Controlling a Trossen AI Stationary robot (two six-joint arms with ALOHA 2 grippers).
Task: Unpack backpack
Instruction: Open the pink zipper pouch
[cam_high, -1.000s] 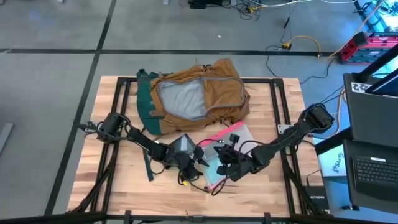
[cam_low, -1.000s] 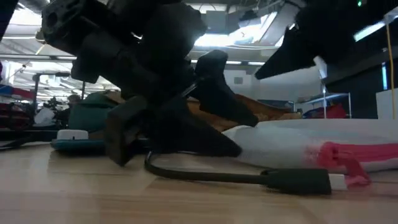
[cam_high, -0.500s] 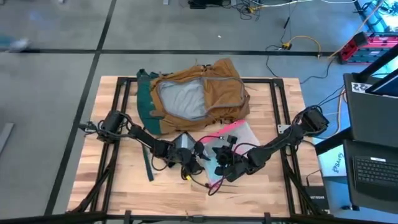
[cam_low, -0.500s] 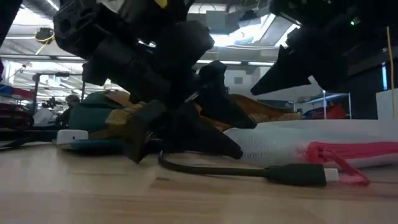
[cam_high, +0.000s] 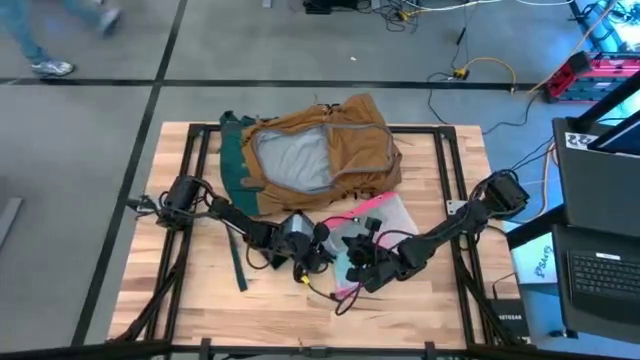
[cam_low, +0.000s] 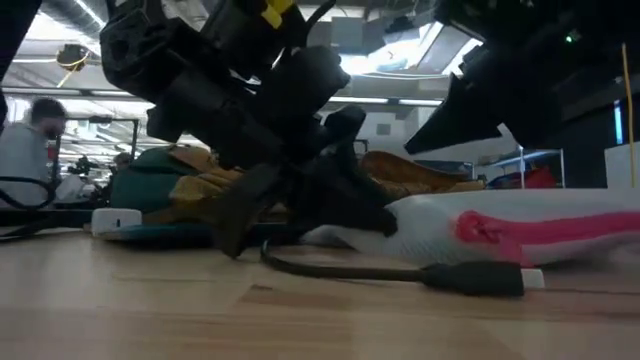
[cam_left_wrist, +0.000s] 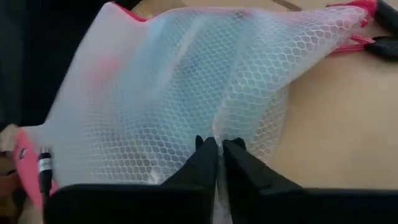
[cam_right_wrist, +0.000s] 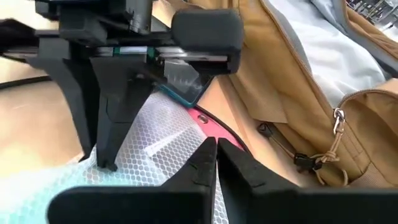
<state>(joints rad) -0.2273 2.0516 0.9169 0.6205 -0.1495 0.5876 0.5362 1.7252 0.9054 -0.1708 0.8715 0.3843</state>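
the backpack (cam_high: 318, 155) is lying unzipped at twelve o'clock on the table, its grey lining looking bare, while only the left gripper (cam_high: 318, 252) is pinching the mesh pouch (cam_high: 375, 232) already out at six o'clock, so unpacking seems nearly done

Pink-edged mesh pouch (cam_high: 372, 232), black cable (cam_low: 400, 273)

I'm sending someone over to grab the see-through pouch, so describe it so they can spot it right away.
Start at the tan backpack lying open at the table's far side. Nearer the front edge, between the left claw and right claw, lies the pouch. Unlike the fabric backpack, it is flat, clear honeycomb mesh with a bright pink edge.
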